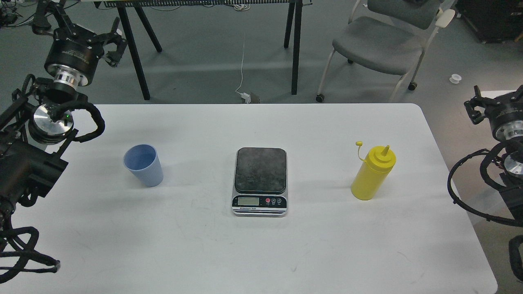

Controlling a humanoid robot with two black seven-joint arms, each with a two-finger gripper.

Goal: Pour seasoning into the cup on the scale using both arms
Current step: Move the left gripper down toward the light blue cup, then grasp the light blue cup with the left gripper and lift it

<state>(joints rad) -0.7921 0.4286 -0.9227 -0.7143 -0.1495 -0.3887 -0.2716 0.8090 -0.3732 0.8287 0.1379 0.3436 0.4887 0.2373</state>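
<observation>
The light blue ribbed cup [143, 165] stands upright on the white table [261, 253], left of centre. The scale [260, 181] sits in the middle with nothing on its dark platform. Right of it stands the yellow seasoning bottle [373, 173], upright, its small cap hanging off on its tether. My left gripper [79, 29] is raised beyond the table's far left corner, well away from the cup, with its claws spread open and nothing in them. My right gripper [500, 97] hovers off the table's right edge, partly cut by the frame. Its visible claw is splayed outward and it holds nothing.
Beyond the far table edge are a grey chair [384, 45], black table legs [295, 49] and a white cable [243, 61] on the floor. My arms' looped cables [92, 122] hang over the table's left and right sides.
</observation>
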